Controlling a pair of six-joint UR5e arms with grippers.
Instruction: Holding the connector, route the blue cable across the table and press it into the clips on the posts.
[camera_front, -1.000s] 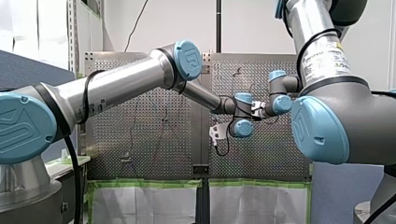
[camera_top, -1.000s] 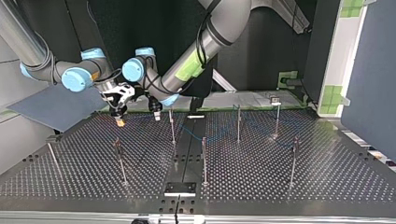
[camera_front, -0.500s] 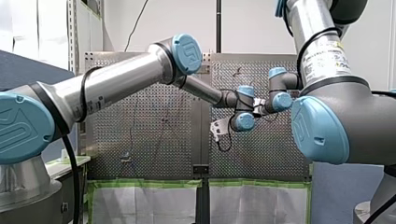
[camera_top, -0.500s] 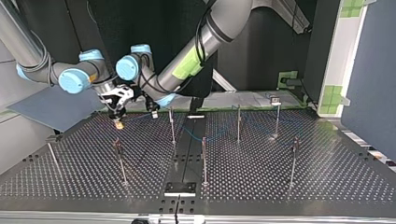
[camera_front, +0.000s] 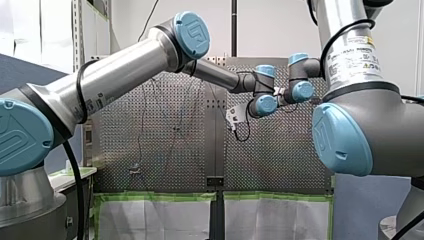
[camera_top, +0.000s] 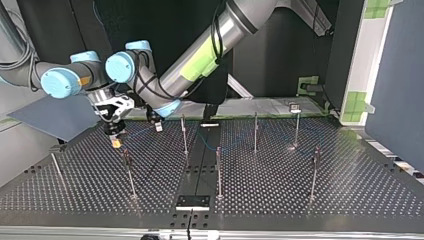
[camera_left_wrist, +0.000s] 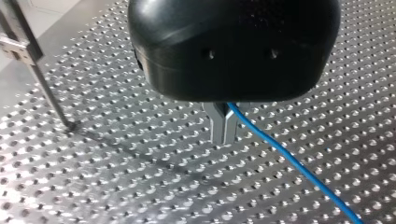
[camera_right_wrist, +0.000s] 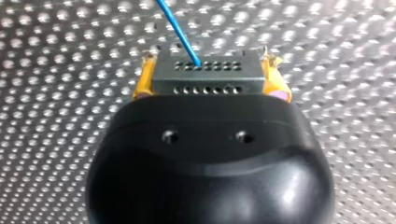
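Note:
In the right wrist view my right gripper (camera_right_wrist: 207, 65) is shut on a grey connector (camera_right_wrist: 205, 80) held between its yellow pads (camera_right_wrist: 144, 79). The blue cable (camera_right_wrist: 180, 31) leaves the connector's face. In the left wrist view my left gripper (camera_left_wrist: 223, 139) has its metal fingers shut on the blue cable (camera_left_wrist: 289, 163) just above the perforated table. In the top view my right gripper (camera_top: 116, 141) hangs at the left over the table. My left gripper (camera_top: 158, 126) sits close beside it, to its right. A thin post (camera_top: 184, 135) stands just right of them.
Several more thin posts rise from the perforated table (camera_top: 280, 195) in the top view, among them one (camera_top: 129, 172) ahead of my right gripper, one (camera_top: 218, 170) at the middle and one (camera_top: 314, 172) at the right. A black plate (camera_top: 192, 202) lies at the near edge.
Both grippers have moved mostly upward, with the cable strung between them. In the front view both wrists stand higher than before.

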